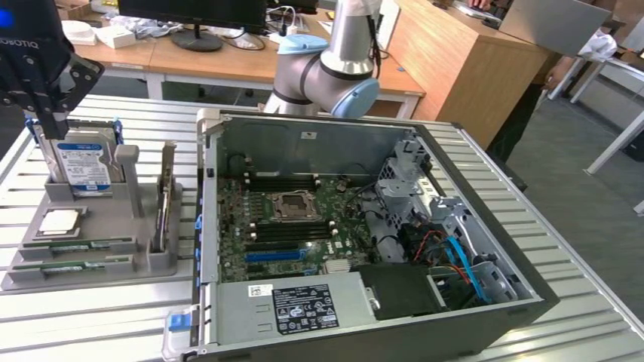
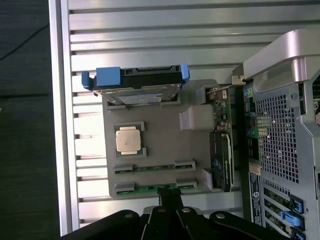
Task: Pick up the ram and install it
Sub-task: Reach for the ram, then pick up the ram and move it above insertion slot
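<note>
ram (image 1: pixel 62 265) flat in tray (image 1: pixel 101 217); long axis across exterior view | gripper (image 2: pixel 170 194) clenched, empty

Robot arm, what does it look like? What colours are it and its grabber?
The arm is made of smooth silver-grey tubes with chunky round joints, and a light blue cap covers the end of one joint. The gripper is black and boxy, with white letters printed on its side in the exterior view.
</note>
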Available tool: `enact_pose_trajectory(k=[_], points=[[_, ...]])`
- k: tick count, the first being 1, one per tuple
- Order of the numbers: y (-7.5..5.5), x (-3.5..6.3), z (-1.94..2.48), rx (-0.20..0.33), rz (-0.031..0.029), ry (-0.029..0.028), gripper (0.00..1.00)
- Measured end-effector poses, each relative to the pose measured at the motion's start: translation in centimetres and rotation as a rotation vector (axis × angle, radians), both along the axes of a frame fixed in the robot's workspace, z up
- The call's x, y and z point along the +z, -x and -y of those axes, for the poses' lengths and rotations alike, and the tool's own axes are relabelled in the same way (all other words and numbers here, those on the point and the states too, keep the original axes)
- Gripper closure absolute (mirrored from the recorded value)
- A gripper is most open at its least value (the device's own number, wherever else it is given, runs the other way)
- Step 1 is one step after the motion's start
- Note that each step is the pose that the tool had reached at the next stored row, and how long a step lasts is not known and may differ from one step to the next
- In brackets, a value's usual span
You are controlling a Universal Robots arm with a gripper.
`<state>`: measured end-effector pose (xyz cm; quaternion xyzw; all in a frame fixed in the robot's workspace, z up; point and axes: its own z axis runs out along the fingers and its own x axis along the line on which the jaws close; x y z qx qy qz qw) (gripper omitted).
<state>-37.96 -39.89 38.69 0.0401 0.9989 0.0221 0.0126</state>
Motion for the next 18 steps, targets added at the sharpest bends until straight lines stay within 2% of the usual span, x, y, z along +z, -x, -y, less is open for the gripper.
enact_pose_trajectory(k=[6, 13, 18], points=[[0.01, 0.01, 0.18, 0.000, -0.0001, 0.0001, 0.90], [0.01, 0.00, 0.64, 0.000, -0.0001, 0.0000, 0.90], [0.01, 0.00, 0.66, 0.000, 0.0000, 0.0001, 0.90]])
